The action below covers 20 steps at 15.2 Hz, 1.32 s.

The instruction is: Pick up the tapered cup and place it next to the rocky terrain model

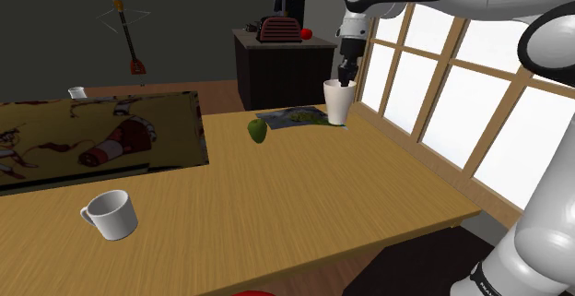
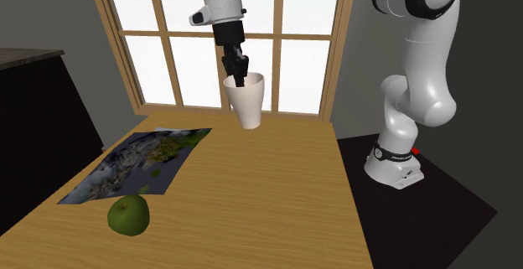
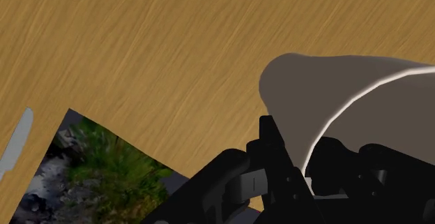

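Your gripper (image 2: 239, 78) pinches the white cup (image 2: 246, 101) by its rim, one finger inside and one outside, so the cup hangs slightly tilted under the hand, well above the table (image 2: 277, 200) and still short of the flat terrain model (image 2: 142, 162), to be carried closer before lowering.

both exterior views share the table (image 1: 322, 183) and window (image 1: 479, 91); wrist view looks down closely.
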Each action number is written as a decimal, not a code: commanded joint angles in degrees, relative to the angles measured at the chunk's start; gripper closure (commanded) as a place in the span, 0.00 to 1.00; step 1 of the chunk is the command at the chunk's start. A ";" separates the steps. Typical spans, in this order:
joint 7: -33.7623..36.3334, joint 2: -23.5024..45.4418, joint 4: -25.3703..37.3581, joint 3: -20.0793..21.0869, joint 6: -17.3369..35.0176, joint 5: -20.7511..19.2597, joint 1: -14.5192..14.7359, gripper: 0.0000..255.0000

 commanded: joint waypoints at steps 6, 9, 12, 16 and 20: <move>-8.69 5.00 7.14 -3.66 -3.42 -0.13 -5.44 1.00; -11.10 6.91 9.09 -4.54 -3.80 -0.05 -7.05 1.00; -11.34 6.41 6.06 -4.52 -1.28 -0.14 -6.92 1.00; -11.67 6.00 2.40 -4.50 1.96 -0.19 -6.77 1.00; -12.00 5.85 -0.88 -4.47 5.08 -0.18 -6.65 1.00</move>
